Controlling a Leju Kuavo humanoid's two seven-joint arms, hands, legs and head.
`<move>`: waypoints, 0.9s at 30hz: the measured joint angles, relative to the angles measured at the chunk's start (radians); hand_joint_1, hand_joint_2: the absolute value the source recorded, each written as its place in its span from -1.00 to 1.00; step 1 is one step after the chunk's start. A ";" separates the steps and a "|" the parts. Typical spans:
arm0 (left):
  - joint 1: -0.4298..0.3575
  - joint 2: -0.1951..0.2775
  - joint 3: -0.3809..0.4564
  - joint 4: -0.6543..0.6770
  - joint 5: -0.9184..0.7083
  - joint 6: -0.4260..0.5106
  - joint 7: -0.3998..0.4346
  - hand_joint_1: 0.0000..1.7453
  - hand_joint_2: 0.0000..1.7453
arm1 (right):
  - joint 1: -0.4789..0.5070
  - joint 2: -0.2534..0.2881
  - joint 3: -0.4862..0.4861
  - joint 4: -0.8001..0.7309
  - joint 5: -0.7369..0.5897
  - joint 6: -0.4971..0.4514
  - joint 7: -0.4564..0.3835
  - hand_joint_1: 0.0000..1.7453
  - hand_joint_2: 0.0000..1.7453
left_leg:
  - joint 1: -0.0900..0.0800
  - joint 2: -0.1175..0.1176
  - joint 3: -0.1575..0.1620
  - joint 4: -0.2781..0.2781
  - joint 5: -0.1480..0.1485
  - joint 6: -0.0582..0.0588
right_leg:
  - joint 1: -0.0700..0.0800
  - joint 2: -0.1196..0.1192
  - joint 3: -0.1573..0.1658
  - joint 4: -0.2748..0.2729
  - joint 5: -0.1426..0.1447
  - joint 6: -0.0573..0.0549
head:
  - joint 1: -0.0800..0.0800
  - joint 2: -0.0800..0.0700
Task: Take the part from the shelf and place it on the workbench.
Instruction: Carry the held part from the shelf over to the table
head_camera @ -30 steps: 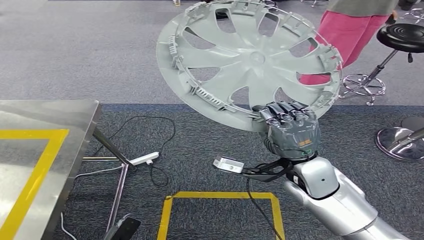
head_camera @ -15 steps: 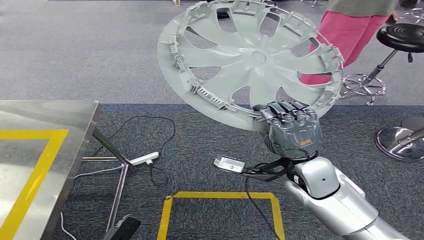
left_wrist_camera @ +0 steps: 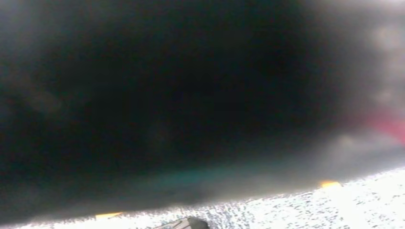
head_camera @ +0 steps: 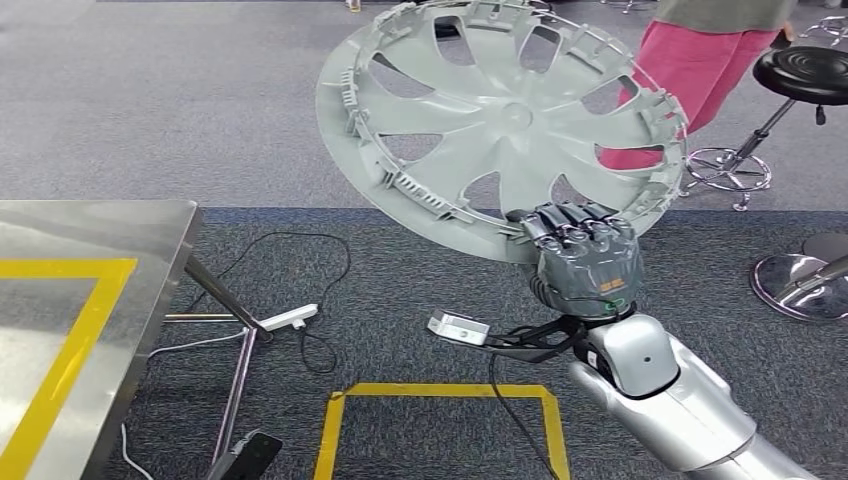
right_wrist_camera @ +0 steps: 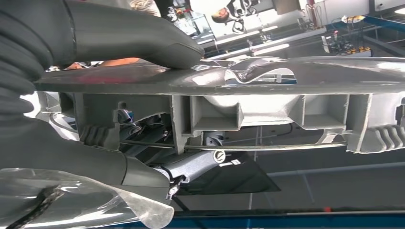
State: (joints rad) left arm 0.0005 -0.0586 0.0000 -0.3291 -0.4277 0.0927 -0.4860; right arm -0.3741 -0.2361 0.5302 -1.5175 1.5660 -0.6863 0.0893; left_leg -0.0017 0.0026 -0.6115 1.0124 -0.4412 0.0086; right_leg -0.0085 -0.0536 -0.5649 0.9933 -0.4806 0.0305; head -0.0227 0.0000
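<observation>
One hand (head_camera: 583, 262), the right, carries the part (head_camera: 500, 125): a grey wheel cover, pinched at its lower rim. In the right wrist view the thumb (right_wrist_camera: 138, 40) lies across one face of the rim and the darker fingers (right_wrist_camera: 71, 152) curl under the ribbed side. The left hand's state cannot be told; its wrist view is dark and blurred.

Position: the cover is in the air over grey carpet, well right of the workbench (head_camera: 95, 300), touching nothing but the hand. A person in pink trousers (head_camera: 700, 70) stands beyond it, near a black stool (head_camera: 810, 75).

Orientation: the disc is tilted, upper edge leaning away from the robot, ribbed inner side with clips turned toward the head camera. Being round, it has no long axis; the hub axis points up and toward the robot.

Step in hand, by judgement: transfer to the bench, placing not yet begun.
- Grip is at one edge only, so the overhanging disc will lever against the fingers. Move slowly; avoid sudden wrist turns.
- Swing left, keeping the far rim away from the person and stool.
- Clear the bench corner before lowering.
- Level the disc over the yellow outline (head_camera: 70, 340), set it down flat, then release.
</observation>
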 joint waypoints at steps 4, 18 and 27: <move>0.000 0.000 0.000 0.000 0.000 0.000 0.001 -1.00 -1.00 | 0.004 0.002 0.000 0.000 0.000 0.000 0.000 1.00 1.00 | 0.000 0.000 0.000 0.000 0.000 0.000 | 0.000 0.000 0.000 0.000 0.000 0.000 | 0.000 0.000; 0.002 0.000 0.000 0.000 0.000 0.003 0.008 -1.00 -1.00 | 0.012 0.003 0.000 0.000 0.000 0.000 0.000 1.00 1.00 | 0.000 0.000 0.000 0.000 0.000 0.000 | 0.000 0.000 0.000 0.000 0.000 0.000 | 0.000 0.000; 0.005 0.005 0.000 0.000 -0.003 0.010 0.008 -1.00 -1.00 | 0.015 0.012 0.000 0.000 0.000 0.000 0.000 1.00 1.00 | -0.006 0.000 -0.003 0.007 -0.006 0.011 | -0.005 -0.001 0.002 -0.002 0.001 0.009 | 0.000 0.000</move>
State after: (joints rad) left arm 0.0057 -0.0539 0.0000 -0.3292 -0.4307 0.1022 -0.4776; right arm -0.3589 -0.2240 0.5306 -1.5176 1.5660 -0.6863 0.0893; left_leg -0.0077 0.0024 -0.6142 1.0194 -0.4474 0.0197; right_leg -0.0130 -0.0549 -0.5634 0.9911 -0.4796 0.0394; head -0.0230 0.0000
